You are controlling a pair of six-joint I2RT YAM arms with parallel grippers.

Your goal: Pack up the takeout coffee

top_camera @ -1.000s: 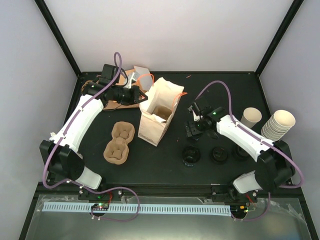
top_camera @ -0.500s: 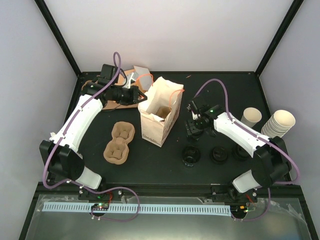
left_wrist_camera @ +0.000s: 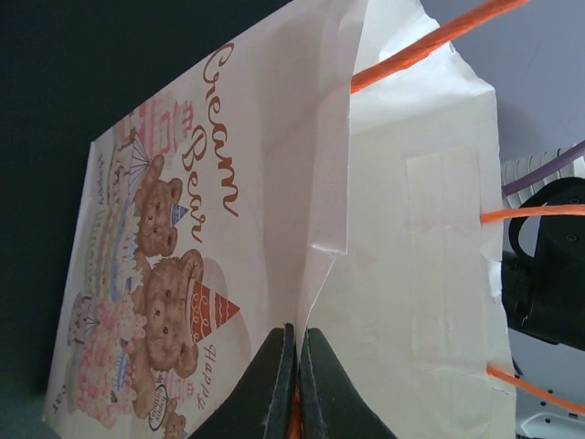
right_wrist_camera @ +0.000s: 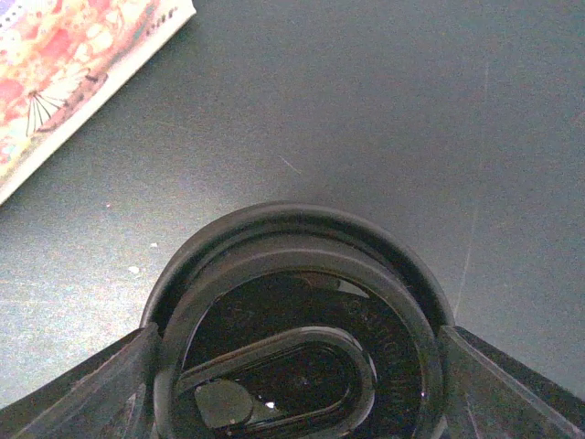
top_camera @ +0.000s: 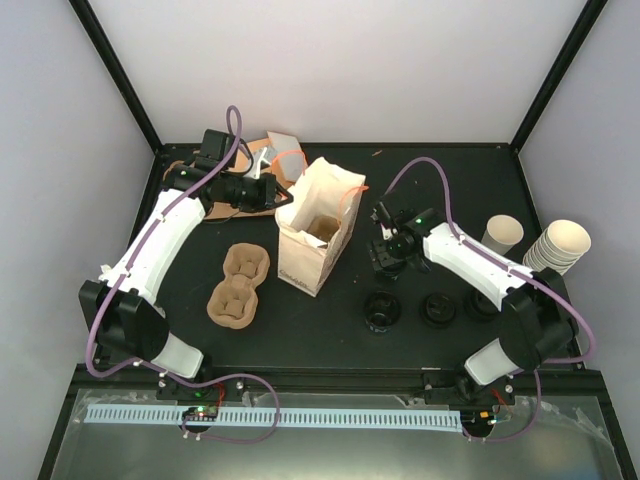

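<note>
Left pincer (left_wrist_camera: 296,343) pinches the rim of a white printed paper bag (top_camera: 305,250) with orange handles, standing mid-way on the black surface (top_camera: 300,330). Beside it, the right pincer (right_wrist_camera: 299,337) clasps a round black plastic lid (right_wrist_camera: 292,274) by its sides. A small cream-tan paper cup (top_camera: 503,233) stands upright near the right edge.

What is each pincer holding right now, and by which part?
Left pincer pinches the paper bag at its top edge. Right pincer looks clamped across the rim of the black lid.

The cream-tan paper cup (top_camera: 503,233) stands upright, mouth open, at the table's (top_camera: 330,325) right side, beside the cup stack (top_camera: 558,250)
</note>
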